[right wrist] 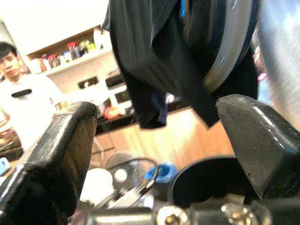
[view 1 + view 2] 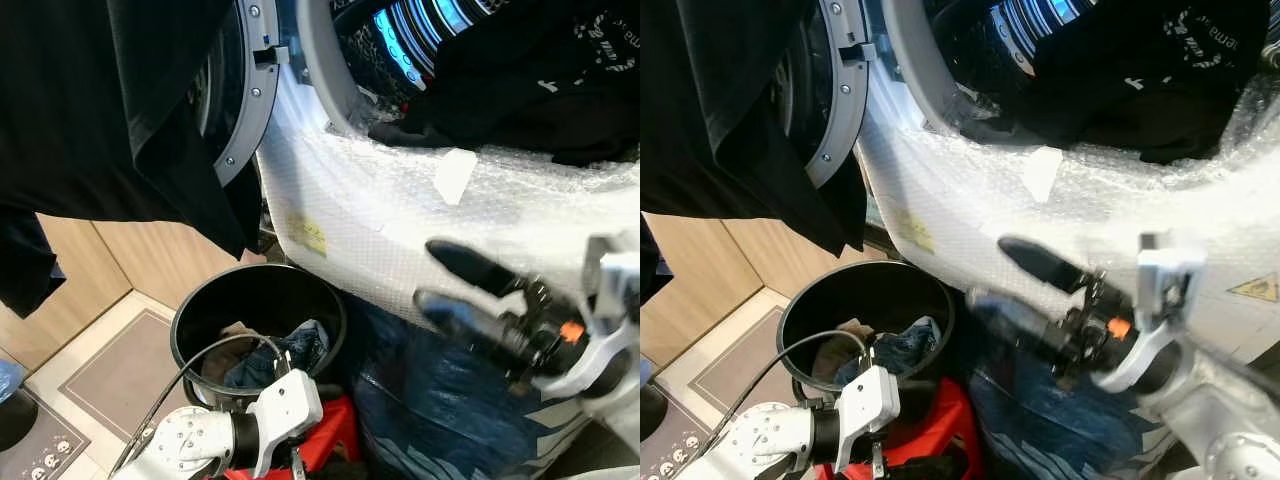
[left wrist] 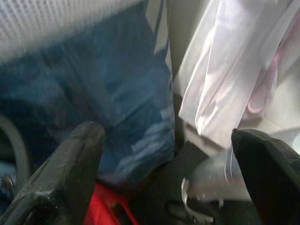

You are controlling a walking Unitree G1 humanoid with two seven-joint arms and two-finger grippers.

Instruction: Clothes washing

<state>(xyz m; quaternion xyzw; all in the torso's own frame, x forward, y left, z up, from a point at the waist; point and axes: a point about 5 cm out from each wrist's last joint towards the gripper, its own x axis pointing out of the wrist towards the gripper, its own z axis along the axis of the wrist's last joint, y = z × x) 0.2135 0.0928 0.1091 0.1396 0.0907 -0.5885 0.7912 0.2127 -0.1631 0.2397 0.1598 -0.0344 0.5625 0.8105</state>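
Nearest the camera, the left pincer (image 3: 164,178) sat low beside the black laundry bucket (image 2: 190,320), its two black fingers spread wide and holding nothing; beyond them lay blue cloth and a pale plastic bag (image 3: 229,79). The right pincer (image 2: 455,285) hung above and to the right of the bucket, in front of the bubble-wrapped washing machine (image 2: 400,220), its fingers likewise parted and empty, pointing left above the bucket.

Inside the bucket lay a small heap of clothes (image 2: 275,360), blue denim among them. Above the bucket, a black garment (image 2: 120,110) draped over the open machine door (image 2: 250,90). Up and right of the bucket, more dark laundry (image 2: 540,90) spilled out of the drum mouth.

Such clothes would probably be soft, limp and light, sagging and trailing wherever unsupported. A pinch on a thick fold near the middle of a bunch seemed wiser than on a loose edge. A red stool (image 2: 335,435) stood just beside the bucket.
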